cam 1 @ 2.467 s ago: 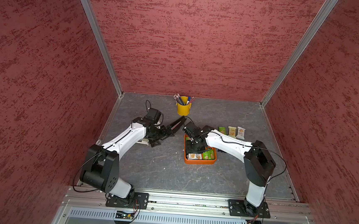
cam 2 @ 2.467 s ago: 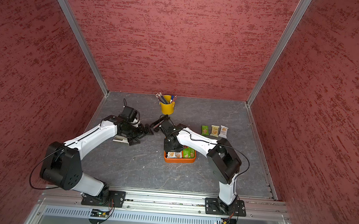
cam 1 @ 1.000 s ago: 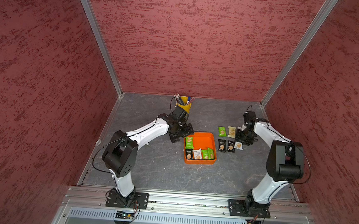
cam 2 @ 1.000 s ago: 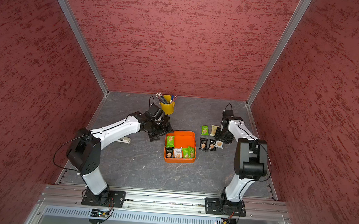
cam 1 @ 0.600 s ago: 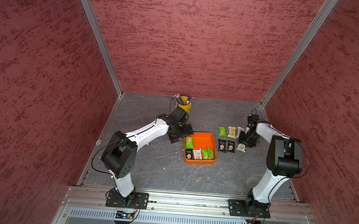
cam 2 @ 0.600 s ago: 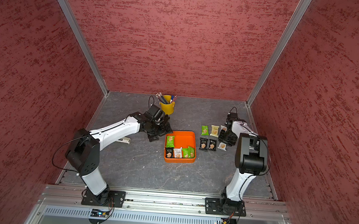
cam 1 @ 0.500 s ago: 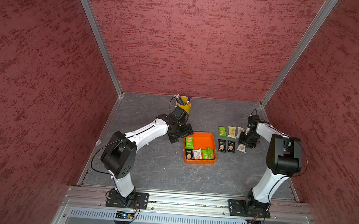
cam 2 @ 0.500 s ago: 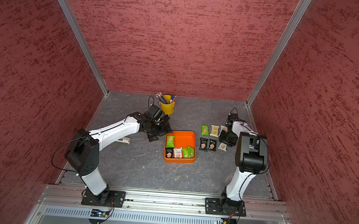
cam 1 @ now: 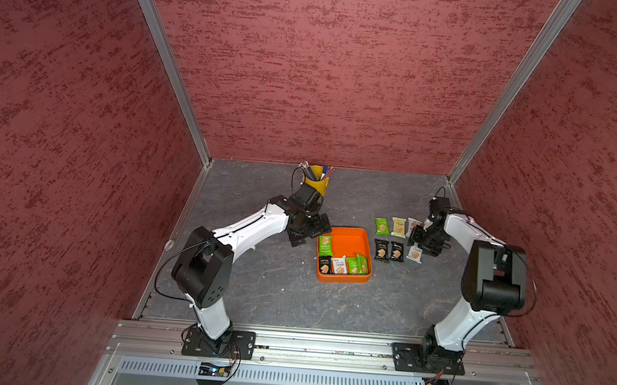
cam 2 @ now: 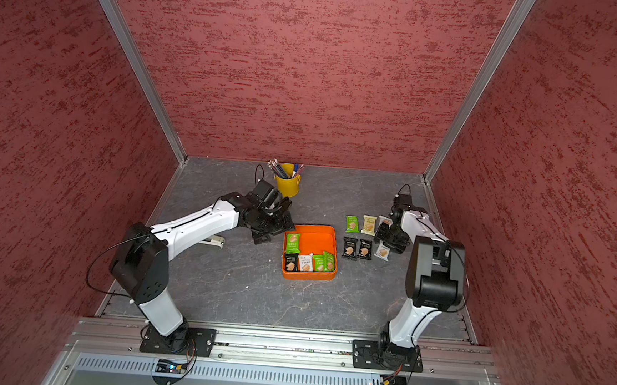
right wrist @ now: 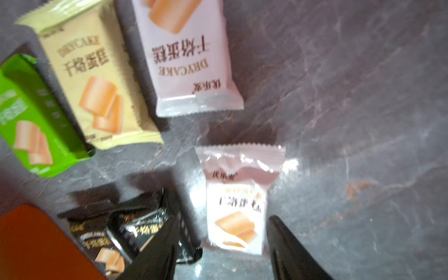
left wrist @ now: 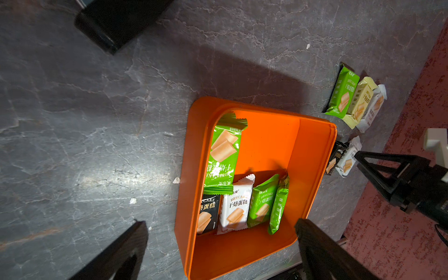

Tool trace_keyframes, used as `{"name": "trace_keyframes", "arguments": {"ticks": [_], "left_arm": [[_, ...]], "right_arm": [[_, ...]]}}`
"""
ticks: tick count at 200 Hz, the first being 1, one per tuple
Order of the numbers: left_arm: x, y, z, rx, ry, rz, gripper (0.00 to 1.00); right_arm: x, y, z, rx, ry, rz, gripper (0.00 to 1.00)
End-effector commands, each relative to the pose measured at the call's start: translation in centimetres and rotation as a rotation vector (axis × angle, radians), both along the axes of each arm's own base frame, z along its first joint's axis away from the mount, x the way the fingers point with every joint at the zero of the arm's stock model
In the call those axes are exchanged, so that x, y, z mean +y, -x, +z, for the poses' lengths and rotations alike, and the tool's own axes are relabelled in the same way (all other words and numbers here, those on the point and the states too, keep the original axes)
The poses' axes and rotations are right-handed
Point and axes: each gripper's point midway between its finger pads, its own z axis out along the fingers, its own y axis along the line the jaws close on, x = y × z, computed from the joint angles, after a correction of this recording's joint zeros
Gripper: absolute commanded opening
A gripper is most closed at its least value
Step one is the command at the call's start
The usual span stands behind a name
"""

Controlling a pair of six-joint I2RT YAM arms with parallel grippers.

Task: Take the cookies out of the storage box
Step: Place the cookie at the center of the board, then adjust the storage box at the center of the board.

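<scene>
RISK: in the box (cam 1: pixel 348 237), four cookies (cam 1: pixel 339 265) sat tight along its near wall, a fifth by its left wall; the wide-open left gripper (left wrist: pixel 219 223) might pinch two or drag the box | LOOK: glossy flat packs | six more lay toward the desk (cam 1: pixel 274 284) right edge, right gripper (right wrist: pixel 219 206) released over a white packet (right wrist: pixel 235 206)

"DRYCAKE" over "干焙蛋糕" was printed on the white packet (left wrist: pixel 236 206) at six o'clock in the storage box (left wrist: pixel 312 155), and also on the cream packet (right wrist: pixel 92 80) and pale packet (right wrist: pixel 186 55) outside it.
</scene>
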Motion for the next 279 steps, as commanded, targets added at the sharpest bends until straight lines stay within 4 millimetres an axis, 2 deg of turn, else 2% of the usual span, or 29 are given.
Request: {"name": "trace_keyframes", "arguments": {"ticks": [1, 35, 58, 93, 143, 174, 202, 252, 279], "left_arm": [[0.4, -0.4, 0.7, -0.025, 0.042, -0.014, 1.0], [0.8, -1.1, 0.7, -0.03, 0.058, -0.039, 1.0], [1.1, -1.5, 0.6, -0.03, 0.063, -0.062, 1.0], [1.8, -1.5, 0.4, -0.03, 0.052, -0.093, 1.0], [2.5, -1.1, 0.5, -0.039, 0.034, -0.14, 1.0], [2.8, -0.9, 0.7, -0.044, 0.012, -0.168, 0.99], [2.6, -0.6, 1.5, -0.063, -0.016, -0.208, 0.92], [0.6, 0.1, 2.2, -0.098, -0.102, -0.281, 0.65], [-0.9, -0.1, 1.5, -0.095, -0.137, -0.268, 0.65]], "right_arm": [[2.8, 2.9, 0.9, 0.033, -0.062, 0.014, 0.62], [7.5, 6.7, 0.6, 0.08, -0.069, 0.119, 0.61], [10.2, 8.5, 0.4, 0.092, -0.063, 0.16, 0.61], [13.3, 9.7, 0.3, 0.083, -0.078, 0.184, 0.6], [16.3, 10.3, -0.4, 0.11, -0.052, 0.228, 0.6], [18.2, 10.0, -0.3, 0.11, -0.069, 0.247, 0.6], [19.3, 9.2, 0.7, 0.087, -0.079, 0.261, 0.6], [17.6, 5.6, 3.8, -0.01, 0.042, 0.279, 0.6], [16.0, 2.7, 4.7, -0.041, 0.058, 0.292, 0.6]]}}
